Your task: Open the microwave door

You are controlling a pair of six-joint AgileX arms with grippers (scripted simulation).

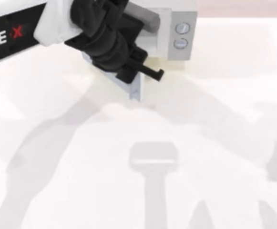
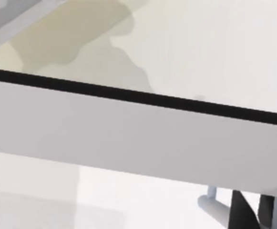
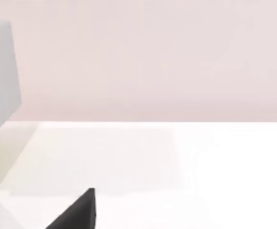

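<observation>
Over the swung-out microwave door, left pincer, spread unclear; knob panel alongside.

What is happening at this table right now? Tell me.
The left arm is working the microwave at the far edge of the table. Its left gripper is at the microwave door, which is swung partly out from the oven body, so the pale interior shows behind it. The right arm is out of the top view, away from the oven.
</observation>
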